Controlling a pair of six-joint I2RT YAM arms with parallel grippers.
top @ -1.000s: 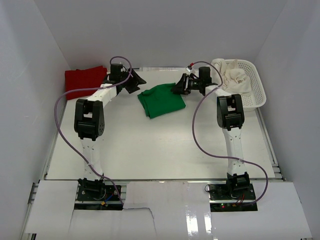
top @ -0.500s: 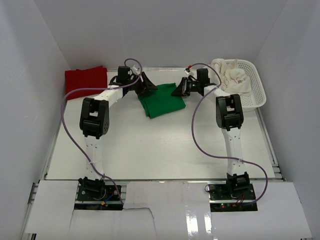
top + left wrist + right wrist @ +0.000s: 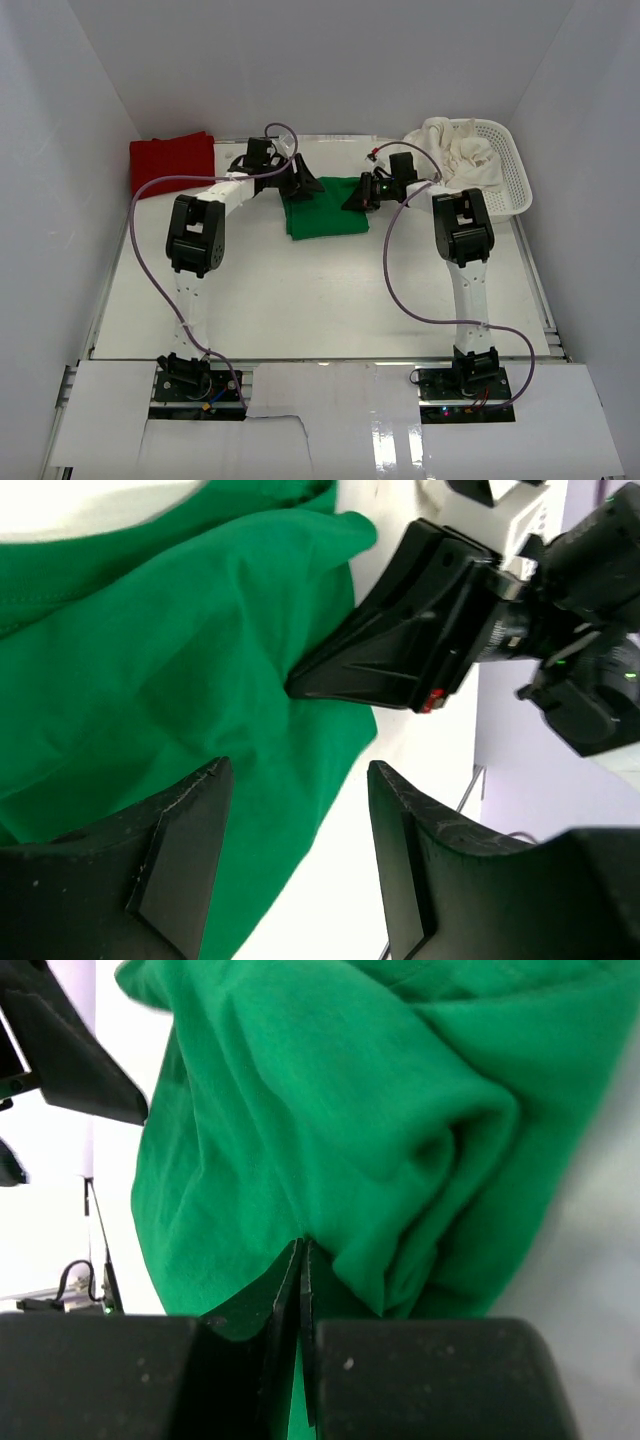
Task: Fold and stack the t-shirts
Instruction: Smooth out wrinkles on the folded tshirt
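A bright green t-shirt lies crumpled at the table's far middle. My right gripper is shut on its right edge. In the right wrist view the jaws pinch a fold of the green cloth. My left gripper hovers open over the shirt's left edge. In the left wrist view it straddles the hem of the green cloth with nothing between its fingers. A folded red t-shirt lies at the far left. Cream-white t-shirts are heaped in the basket.
A white plastic mesh basket stands at the far right, next to the right arm. White walls close in the table on the left, back and right. Purple cables loop from both arms over the table.
My left gripper has swung right from beside the red t-shirt to the green one. My right gripper has shut on the green t-shirt's edge, and the shirt has shifted slightly.
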